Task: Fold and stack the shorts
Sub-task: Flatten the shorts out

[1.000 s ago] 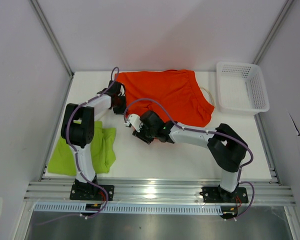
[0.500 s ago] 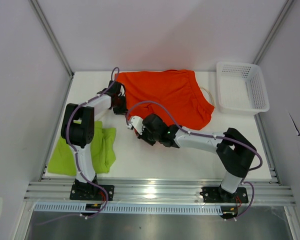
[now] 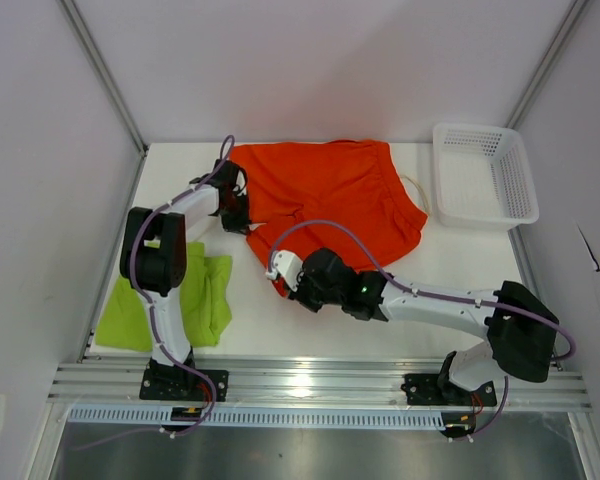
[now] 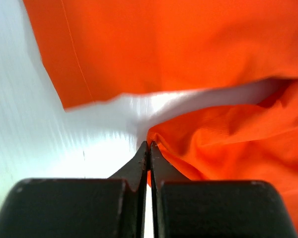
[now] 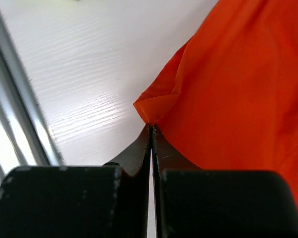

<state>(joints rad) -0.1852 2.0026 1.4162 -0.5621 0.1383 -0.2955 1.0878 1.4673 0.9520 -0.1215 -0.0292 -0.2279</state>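
The orange-red shorts (image 3: pixel 340 190) lie spread at the back middle of the table, with a pale drawstring (image 3: pixel 418 186) at their right edge. My left gripper (image 3: pixel 242 216) is shut on a fold of their left edge; the wrist view shows orange fabric (image 4: pixel 198 49) pinched at the tips of the left gripper (image 4: pixel 149 145). My right gripper (image 3: pixel 280 278) is shut on the near-left corner of the orange-red shorts (image 5: pixel 238 99), the cloth caught at the tips of the right gripper (image 5: pixel 152 127) and lifted a little. The lime green shorts (image 3: pixel 170 300) lie crumpled at the near left.
A white mesh basket (image 3: pixel 485 222) stands at the back right corner. Bare white tabletop (image 3: pixel 310 325) runs along the front, ending at the aluminium rail (image 3: pixel 310 380) by the arm bases. Grey walls close in the left and right sides.
The right gripper has shut on the orange-red shorts' corner and drawn it toward the near edge, the right arm stretching out low. The left gripper has stayed shut at the left edge.
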